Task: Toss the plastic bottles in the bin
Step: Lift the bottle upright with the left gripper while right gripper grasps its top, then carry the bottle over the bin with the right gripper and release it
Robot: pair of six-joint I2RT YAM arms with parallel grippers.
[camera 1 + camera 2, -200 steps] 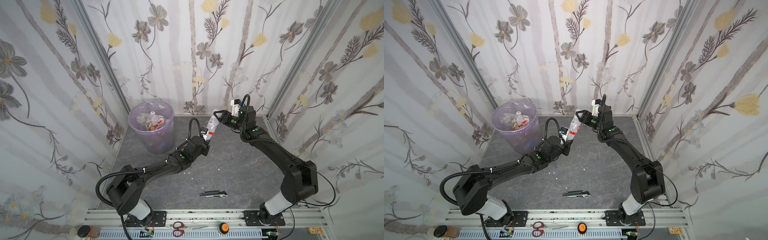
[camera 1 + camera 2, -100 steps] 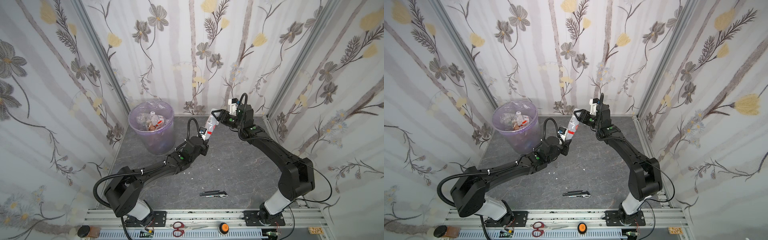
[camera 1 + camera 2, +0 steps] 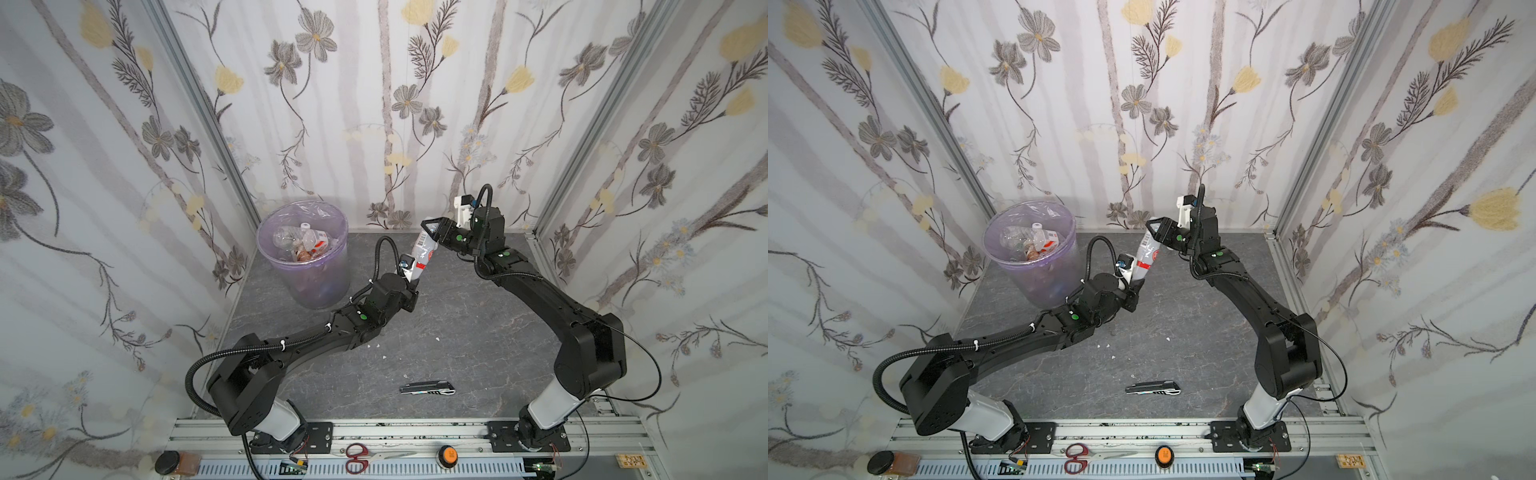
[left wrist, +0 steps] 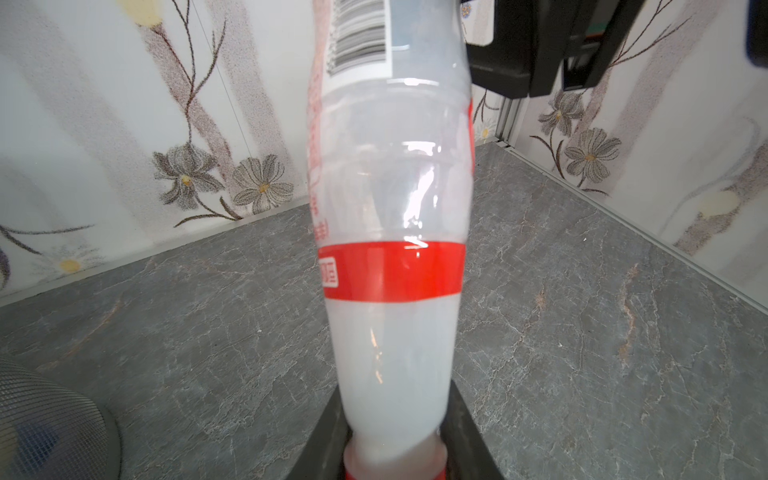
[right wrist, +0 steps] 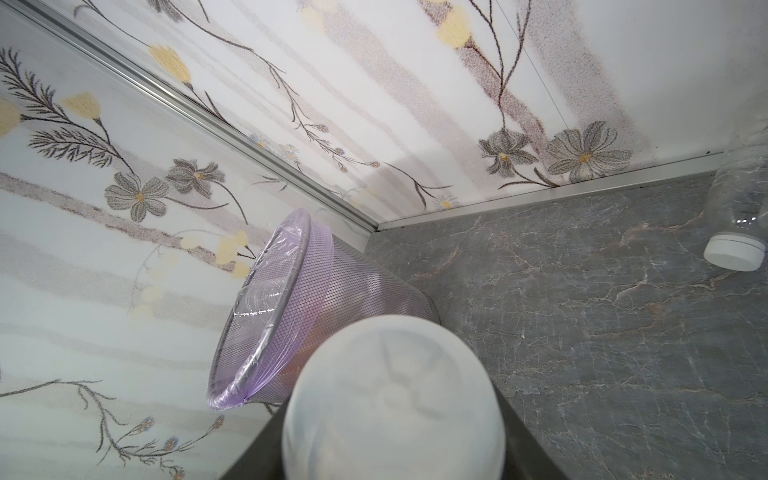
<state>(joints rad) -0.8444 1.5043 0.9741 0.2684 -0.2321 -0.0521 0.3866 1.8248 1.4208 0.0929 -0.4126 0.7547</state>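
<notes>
Plastic bottles [image 3: 301,243] [image 3: 1027,243] lie piled inside the bin [image 3: 316,282] [image 3: 1042,282], which stands upright on the grey desk [image 3: 478,332] in the far left corner, its lavender liner folded over the rim. To the right of the bin, the left pincer [image 3: 411,276] [image 3: 1133,282] is clamped on the red-capped neck of a red-banded bottle [image 3: 422,253] [image 3: 1146,253]. The left wrist view shows that neck [image 4: 390,453] wedged between the two dark fingers. This bottle is held off the desk and tilts up and to the right, base uppermost. On the desk nearer the front, well apart from both arms, lies a grey utility knife [image 3: 427,387] [image 3: 1153,389]. The right pincer [image 3: 432,232] [image 3: 1156,230] is at the bottle's raised base, with a finger on either side of it. In the right wrist view the pale base [image 5: 395,399] fills the gap between them, but I cannot tell whether the fingers press on it. That view alone also shows a clear bottle [image 5: 737,220] with a white cap on the desk near the foot of a wall.
</notes>
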